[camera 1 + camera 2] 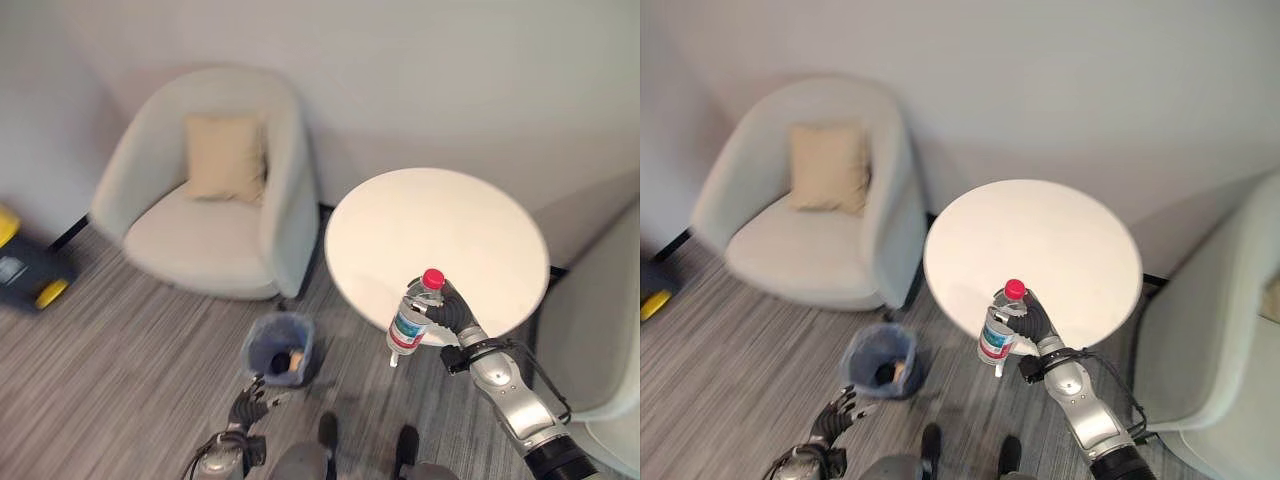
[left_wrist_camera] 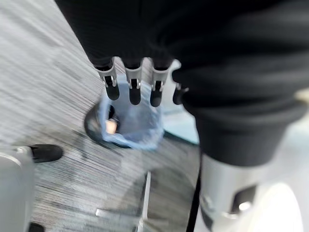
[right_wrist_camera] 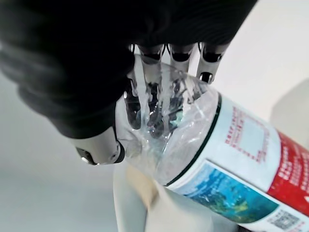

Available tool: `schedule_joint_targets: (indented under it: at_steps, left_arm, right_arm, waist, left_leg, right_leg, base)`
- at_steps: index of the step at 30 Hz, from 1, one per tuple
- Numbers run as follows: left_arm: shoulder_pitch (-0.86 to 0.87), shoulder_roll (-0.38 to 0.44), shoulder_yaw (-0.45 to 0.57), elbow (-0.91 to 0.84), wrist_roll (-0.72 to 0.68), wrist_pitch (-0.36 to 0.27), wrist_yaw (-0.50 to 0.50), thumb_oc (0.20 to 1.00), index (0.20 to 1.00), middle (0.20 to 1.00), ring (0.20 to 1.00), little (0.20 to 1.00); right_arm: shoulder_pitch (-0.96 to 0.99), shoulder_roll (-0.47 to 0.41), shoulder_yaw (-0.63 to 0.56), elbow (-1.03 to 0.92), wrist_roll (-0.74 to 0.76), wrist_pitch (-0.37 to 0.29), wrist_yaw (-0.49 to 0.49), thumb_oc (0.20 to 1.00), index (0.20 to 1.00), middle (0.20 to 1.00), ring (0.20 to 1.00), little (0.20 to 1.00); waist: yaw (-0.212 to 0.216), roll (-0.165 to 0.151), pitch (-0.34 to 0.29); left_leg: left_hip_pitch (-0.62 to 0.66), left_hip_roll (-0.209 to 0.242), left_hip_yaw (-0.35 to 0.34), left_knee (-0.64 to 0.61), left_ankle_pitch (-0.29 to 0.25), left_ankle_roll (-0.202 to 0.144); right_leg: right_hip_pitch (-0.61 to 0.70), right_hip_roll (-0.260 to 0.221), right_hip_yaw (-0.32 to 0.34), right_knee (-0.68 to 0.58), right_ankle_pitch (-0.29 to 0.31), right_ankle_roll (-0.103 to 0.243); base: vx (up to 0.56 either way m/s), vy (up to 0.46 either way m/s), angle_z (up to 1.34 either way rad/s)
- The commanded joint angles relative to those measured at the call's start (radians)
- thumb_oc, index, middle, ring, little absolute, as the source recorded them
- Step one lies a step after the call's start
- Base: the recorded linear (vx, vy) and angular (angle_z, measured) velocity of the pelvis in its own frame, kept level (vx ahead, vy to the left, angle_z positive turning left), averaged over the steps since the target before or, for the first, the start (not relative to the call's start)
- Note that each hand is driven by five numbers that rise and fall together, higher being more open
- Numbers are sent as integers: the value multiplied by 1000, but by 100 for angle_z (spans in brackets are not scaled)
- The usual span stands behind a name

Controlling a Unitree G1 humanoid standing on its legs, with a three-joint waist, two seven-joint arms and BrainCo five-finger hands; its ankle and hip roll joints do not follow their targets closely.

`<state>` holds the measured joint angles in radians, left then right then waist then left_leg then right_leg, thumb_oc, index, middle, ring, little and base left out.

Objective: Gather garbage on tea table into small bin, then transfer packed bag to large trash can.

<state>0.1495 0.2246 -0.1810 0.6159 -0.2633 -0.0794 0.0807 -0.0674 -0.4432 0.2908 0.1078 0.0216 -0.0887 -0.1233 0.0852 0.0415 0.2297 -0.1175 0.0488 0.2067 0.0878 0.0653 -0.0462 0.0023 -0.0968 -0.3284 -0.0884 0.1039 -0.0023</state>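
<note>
Holding the bottle tight in right hand; left hand loose. Table bare, small bin partly filled; bag trip left.

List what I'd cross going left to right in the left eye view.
Yellow-and-black object → armchair with cushion → small bin → bottle in the right hand → second armchair.
</note>
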Motion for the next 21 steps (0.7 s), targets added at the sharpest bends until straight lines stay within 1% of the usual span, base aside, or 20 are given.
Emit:
schedule_joint_targets:
  at_steps: [1,2,3,4,6,7,8,9,10,11,12,13,14,15,18,21]
  left_arm:
    - [-9,52,8,-5,7,-33,15,1000,1000,1000,1000,1000]
    - [-14,54,5,-10,6,-34,16,1000,1000,1000,1000,1000]
    - [-15,54,7,-16,5,-34,16,1000,1000,1000,1000,1000]
    - [-13,52,6,-22,8,-35,15,1000,1000,1000,1000,1000]
    - [-9,50,4,-24,12,-36,15,1000,1000,1000,1000,1000]
    - [-6,51,8,-20,22,-34,15,1000,1000,1000,1000,1000]
    - [-6,51,8,-20,22,-34,15,1000,1000,1000,1000,1000]
    - [-9,59,9,-20,25,-29,13,1000,1000,1000,1000,1000]
    - [-21,77,16,-23,30,-28,14,1000,1000,1000,1000,1000]
    - [-28,88,19,-29,31,-28,16,1000,1000,1000,1000,1000]
    - [-36,94,24,-33,29,-28,18,1000,1000,1000,1000,1000]
    - [-43,100,30,-39,24,-32,25,1000,1000,1000,1000,1000]
    - [-43,101,35,-45,21,-33,26,1000,1000,1000,1000,1000]
    - [-41,101,37,-47,23,-33,26,1000,1000,1000,1000,1000]
    - [-36,98,34,-46,24,-36,23,1000,1000,1000,1000,1000]
    - [-36,94,31,-48,21,-38,20,1000,1000,1000,1000,1000]
  right_arm:
    - [-42,8,-60,-87,25,-83,-32,200,200,200,200,200]
    - [-40,7,-65,-91,30,-79,-35,200,200,200,200,200]
    - [-36,5,-72,-92,30,-80,-37,200,200,200,200,200]
    - [-35,5,-79,-88,29,-76,-39,200,200,200,200,200]
    - [-37,5,-82,-83,25,-73,-41,200,200,200,200,200]
    - [-40,9,-90,-79,19,-65,-45,200,200,200,200,200]
    - [-41,9,-90,-78,19,-65,-45,200,200,200,200,200]
    - [-43,20,-90,-76,20,-61,-46,200,200,200,200,200]
    - [-49,36,-85,-72,24,-65,-48,200,200,200,200,200]
    - [-50,42,-82,-75,25,-66,-46,200,200,200,200,200]
    - [-54,44,-83,-77,25,-66,-45,200,200,200,200,200]
    - [-59,44,-80,-79,21,-67,-44,200,200,200,200,200]
    - [-62,44,-75,-84,16,-64,-40,200,200,200,200,200]
    - [-64,43,-72,-87,13,-64,-37,200,200,200,200,200]
    - [-63,42,-60,-89,18,-65,-24,200,200,200,200,200]
    - [-43,32,-51,-86,12,-63,-10,200,200,200,200,200]
  waist:
    - [-34,-47,-20]
    - [-39,-51,-15]
    - [-42,-49,-18]
    - [-44,-44,-24]
    - [-43,-41,-28]
    - [-36,-45,-34]
    - [-36,-45,-34]
    - [-25,-53,-33]
    - [-14,-62,-25]
    - [-17,-66,-17]
    - [-21,-64,-11]
    - [-29,-60,-1]
    - [-35,-56,4]
    - [-37,-54,6]
    - [-45,-49,18]
    - [-61,-49,45]
  left_leg:
    - [12,38,38,39,-71,-9]
    - [-2,52,62,61,-72,-9]
    - [19,64,81,41,-100,-18]
    - [28,66,92,29,-102,-14]
    - [33,61,91,17,-104,-13]
    - [33,46,83,13,-115,-4]
    - [33,45,83,13,-115,-3]
    - [33,29,72,10,-126,14]
    - [34,10,59,10,-141,30]
    - [35,-2,41,10,-148,39]
    - [22,-6,42,7,-130,52]
    - [28,-15,27,-2,-134,59]
    - [37,-23,17,-10,-137,65]
    - [49,-27,13,-20,-138,68]
    - [82,-46,-16,-46,-140,76]
    - [96,-68,-75,-29,-155,80]
  right_leg:
    - [115,1,-20,26,-214,52]
    - [110,-8,-34,27,-211,53]
    - [116,-14,-46,24,-223,62]
    - [118,-18,-60,23,-221,68]
    - [120,-22,-67,26,-222,74]
    - [127,-38,-73,43,-227,83]
    - [127,-39,-73,44,-227,84]
    - [116,-59,-67,96,-240,87]
    - [84,-78,-54,168,-251,95]
    - [54,-77,-21,213,-254,96]
    - [7,-72,7,252,-239,92]
    - [-41,-55,60,286,-237,94]
    - [-64,-39,97,288,-234,94]
    - [-74,-27,115,277,-229,91]
    - [-124,0,141,236,-196,88]
    - [-177,24,195,241,-179,96]
  base:
    - [-4,119,41]
    - [48,144,46]
    - [104,165,63]
    - [166,200,66]
    - [129,196,53]
    - [123,179,34]
    - [199,302,34]
    - [147,247,24]
    - [176,284,29]
    - [45,218,28]
    - [-5,150,24]
    - [-1,150,21]
    - [98,111,20]
    - [132,78,18]
    - [129,34,20]
    - [98,-15,51]
